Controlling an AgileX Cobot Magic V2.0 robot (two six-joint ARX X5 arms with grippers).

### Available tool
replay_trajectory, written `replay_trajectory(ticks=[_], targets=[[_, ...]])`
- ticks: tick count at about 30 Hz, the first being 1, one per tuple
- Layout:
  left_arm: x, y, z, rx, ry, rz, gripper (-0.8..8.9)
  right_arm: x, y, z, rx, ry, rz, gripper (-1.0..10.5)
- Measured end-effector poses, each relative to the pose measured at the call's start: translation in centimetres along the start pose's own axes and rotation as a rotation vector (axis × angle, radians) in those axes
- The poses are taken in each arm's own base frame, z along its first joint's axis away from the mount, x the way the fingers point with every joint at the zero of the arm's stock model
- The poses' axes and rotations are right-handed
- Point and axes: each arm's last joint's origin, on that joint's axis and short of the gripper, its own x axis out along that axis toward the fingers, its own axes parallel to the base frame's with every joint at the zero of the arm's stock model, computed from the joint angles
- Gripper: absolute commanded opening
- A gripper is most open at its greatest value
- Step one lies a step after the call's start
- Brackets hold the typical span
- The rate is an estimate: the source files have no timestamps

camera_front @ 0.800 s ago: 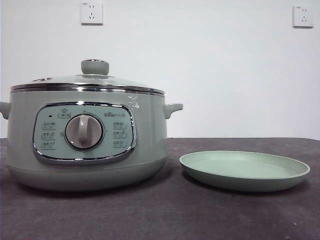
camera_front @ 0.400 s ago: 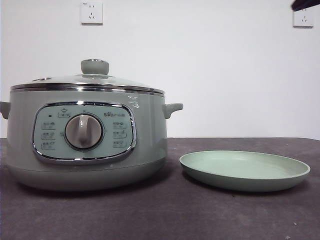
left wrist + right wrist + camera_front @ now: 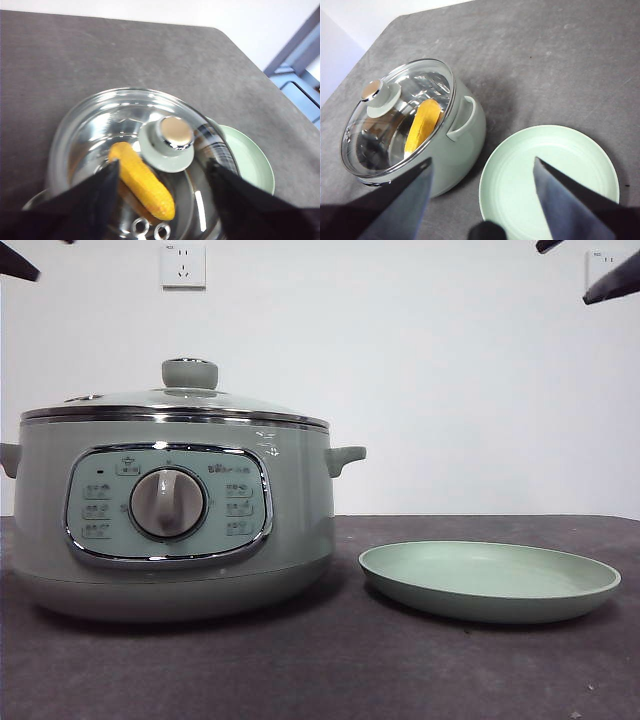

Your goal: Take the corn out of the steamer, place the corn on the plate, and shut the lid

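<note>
**Front view and both wrists: lid on, corn inside, arms high**

Front view showed the steamer (image 3: 170, 510) at left centre with the lid (image 3: 175, 405) seated on it and the plate (image 3: 490, 582) at lower right, near but apart. Black tips sat in both top corners; which arm was which could not be told here. Small characters ringed the dial, too fine to read, and no brand was legible.

Left wrist view looked down through the glass at the corn (image 3: 142, 181) lying inside the pot, below centre. The left gripper (image 3: 162, 192) hung above it with jaws spread wide, empty, the knob (image 3: 167, 142) between them. The knob looked like the sound hold; the glass and chrome rim would likely be slick and breakable.

Right wrist view had the pot at left, corn (image 3: 422, 125) under glass, plate at lower right. The right gripper (image 3: 482, 187) was parted and empty. The cob seemed light, firm and rounded, best pinched across its middle.
</note>
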Motion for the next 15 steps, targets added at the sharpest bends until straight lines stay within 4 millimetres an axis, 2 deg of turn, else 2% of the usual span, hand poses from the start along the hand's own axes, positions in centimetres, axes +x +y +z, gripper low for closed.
replay_trajectory(ticks=[9,15], targets=[[5.1,-2.3,2.7,0.075,0.084,0.034,4.40,0.0,0.0,0.0,0.001,0.001,0.000,3.6],[8.9,-3.5,3.0,0.118,0.148,0.096,4.40,0.0,0.0,0.0,0.001,0.002,-0.001,3.5]])
